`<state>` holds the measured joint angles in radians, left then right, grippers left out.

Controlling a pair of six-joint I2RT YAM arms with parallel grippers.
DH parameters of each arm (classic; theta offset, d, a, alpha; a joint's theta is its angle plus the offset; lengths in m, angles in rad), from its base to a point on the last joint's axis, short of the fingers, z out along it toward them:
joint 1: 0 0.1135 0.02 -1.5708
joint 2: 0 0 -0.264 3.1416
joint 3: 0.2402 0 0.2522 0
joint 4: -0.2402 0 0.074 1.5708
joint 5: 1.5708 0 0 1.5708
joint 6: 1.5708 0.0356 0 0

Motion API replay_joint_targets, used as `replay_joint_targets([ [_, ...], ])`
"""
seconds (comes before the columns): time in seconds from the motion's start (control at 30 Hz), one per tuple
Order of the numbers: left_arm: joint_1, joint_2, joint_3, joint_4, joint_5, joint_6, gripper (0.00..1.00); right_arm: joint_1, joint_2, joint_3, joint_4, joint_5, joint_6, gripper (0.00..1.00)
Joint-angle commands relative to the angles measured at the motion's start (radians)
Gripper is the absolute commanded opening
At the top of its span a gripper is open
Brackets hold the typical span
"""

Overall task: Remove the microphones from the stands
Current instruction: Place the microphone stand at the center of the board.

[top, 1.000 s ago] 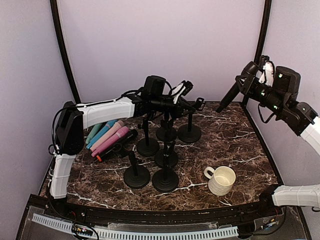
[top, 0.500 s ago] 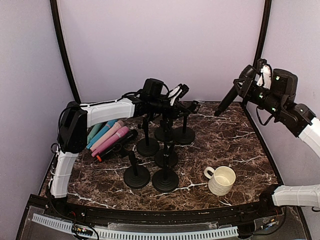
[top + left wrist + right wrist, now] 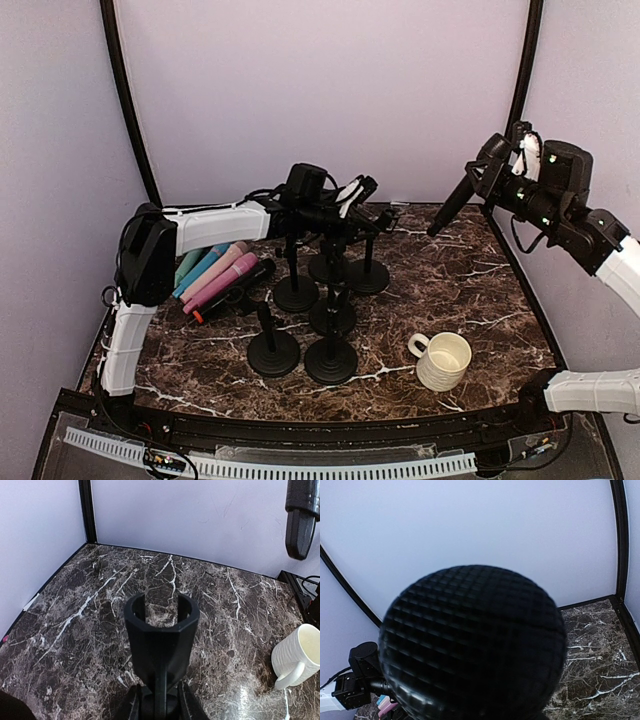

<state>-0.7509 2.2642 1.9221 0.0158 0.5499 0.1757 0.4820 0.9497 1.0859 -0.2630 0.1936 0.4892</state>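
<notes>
- Near right of the worktop: a white ribbed mug stood upright with its handle to the left.
- Near centre: a cluster of other stands, all black with round bases. They stood close together and ran back toward the middle of the worktop.
- Left edge, mid-depth: loose microphones lay side by side in a pile, teal, pink and black.
- Behind the cluster, toward far centre: the stand had its round base down at the worktop. Couldn't tell if the base sat flat.
- The left claw was closed on that stand just under its clip. In the left wrist view, both fingers pinched the neck from either side.
- The clip was empty, with its slotted ring open at the top.
- The microphone was out of the stand. It was black and was held in the air over the far right corner of the worktop, well apart from the clip.
- It hung tilted, with the tail pointing down and left and the head up at the wrist.
- The right claw gripped the microphone near its upper end.
- In the right wrist view the mesh head filled the frame and hid the jaws.
</notes>
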Motion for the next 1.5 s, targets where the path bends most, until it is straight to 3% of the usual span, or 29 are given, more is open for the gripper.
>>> replay_joint_targets([
  [0.0, -0.001, -0.042, -0.030, 0.084, 0.038, 0.022, 0.00, -0.005, -0.023, -0.007, 0.041, -0.006, 0.010, 0.00],
  [0.53, -0.010, -0.072, -0.100, 0.107, 0.063, 0.040, 0.00, -0.005, -0.023, -0.015, 0.045, -0.002, 0.011, 0.00],
  [1.0, -0.012, -0.136, -0.101, 0.104, 0.033, 0.049, 0.50, -0.005, -0.026, -0.015, 0.044, -0.005, 0.011, 0.00],
  [1.23, -0.012, -0.220, -0.119, 0.113, 0.027, 0.053, 0.61, -0.005, -0.027, -0.006, 0.056, -0.030, 0.004, 0.00],
  [1.47, -0.012, -0.345, -0.185, 0.155, -0.002, 0.023, 0.65, -0.005, -0.034, 0.010, 0.129, -0.132, -0.021, 0.00],
])
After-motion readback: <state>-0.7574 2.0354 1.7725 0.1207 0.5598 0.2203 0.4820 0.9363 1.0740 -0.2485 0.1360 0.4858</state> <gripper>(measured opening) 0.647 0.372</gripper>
